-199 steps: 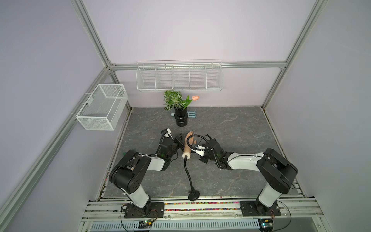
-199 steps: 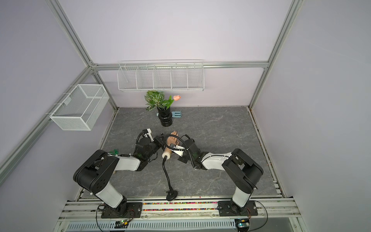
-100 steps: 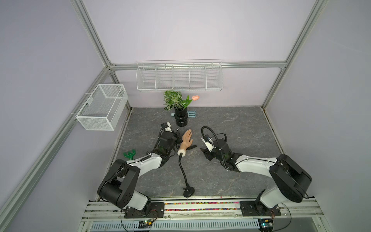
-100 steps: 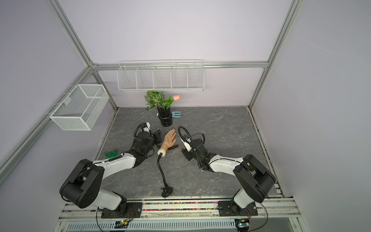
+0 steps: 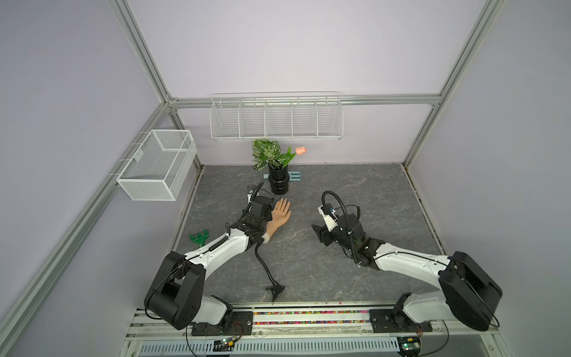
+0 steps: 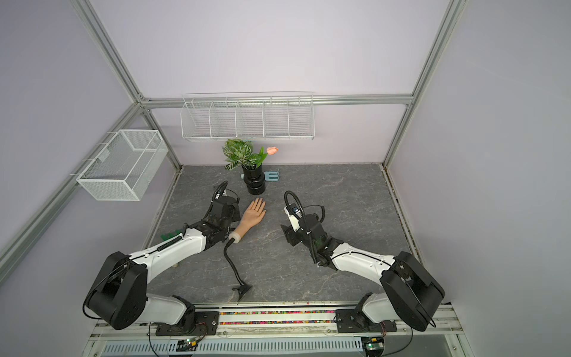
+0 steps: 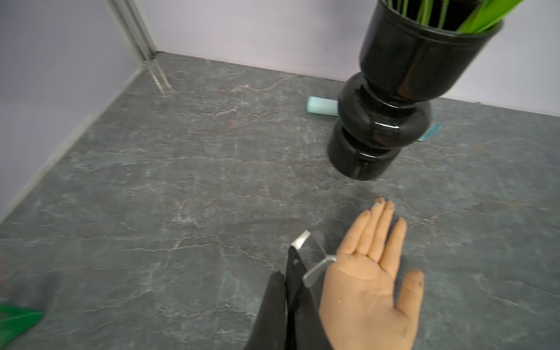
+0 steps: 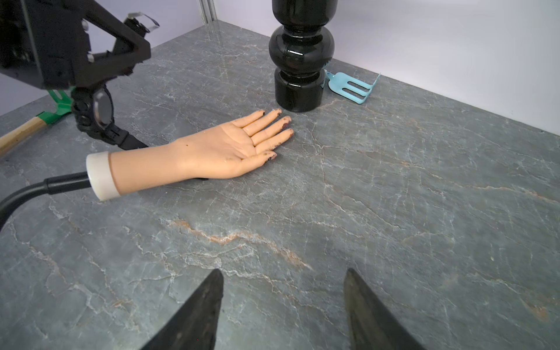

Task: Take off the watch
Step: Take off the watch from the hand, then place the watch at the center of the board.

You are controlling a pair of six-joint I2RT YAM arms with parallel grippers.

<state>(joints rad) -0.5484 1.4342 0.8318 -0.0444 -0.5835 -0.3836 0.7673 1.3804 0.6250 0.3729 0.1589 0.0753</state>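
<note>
Watch [image 8: 97, 110] black, chunky round case, dangling | left claw [image 7: 288, 274] clenched on it | right claw [image 8: 283, 272] released

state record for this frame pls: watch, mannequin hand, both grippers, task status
watch: off the wrist, hanging from the left gripper, beside the forearm
mannequin hand: palm up, lying on the table, wrist bare
left gripper: shut on the watch
right gripper: open, empty, apart from the mannequin hand
task status: watch removed, not yet set down
</note>
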